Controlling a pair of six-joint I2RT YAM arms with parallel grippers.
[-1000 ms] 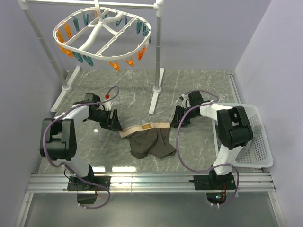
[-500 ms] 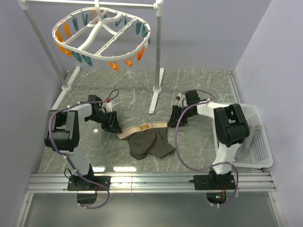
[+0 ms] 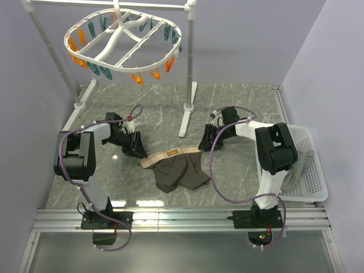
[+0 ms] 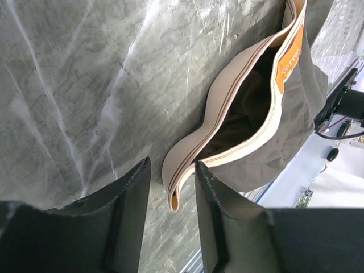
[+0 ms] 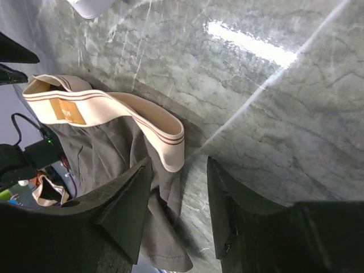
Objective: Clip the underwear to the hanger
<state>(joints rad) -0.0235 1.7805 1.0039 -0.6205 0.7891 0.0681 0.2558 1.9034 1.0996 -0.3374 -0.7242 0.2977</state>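
The left gripper [image 4: 172,166] is being held partly open, its fingers straddling the folded end of the tan elastic waistband [image 4: 196,136] without pinching it. The right gripper [image 5: 178,164] is being held apart at the opposite end, gripping nothing. The dark olive-brown cloth boxer briefs [image 3: 179,173] are lying on the grey marbled table [image 3: 244,102], well below the white oval plastic drying hanger [image 3: 122,42]. Both band layers are best taken deep between the pads before lifting.

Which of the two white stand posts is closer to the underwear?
The right post: its foot ends just behind the underwear. The left post stands far off to the side.
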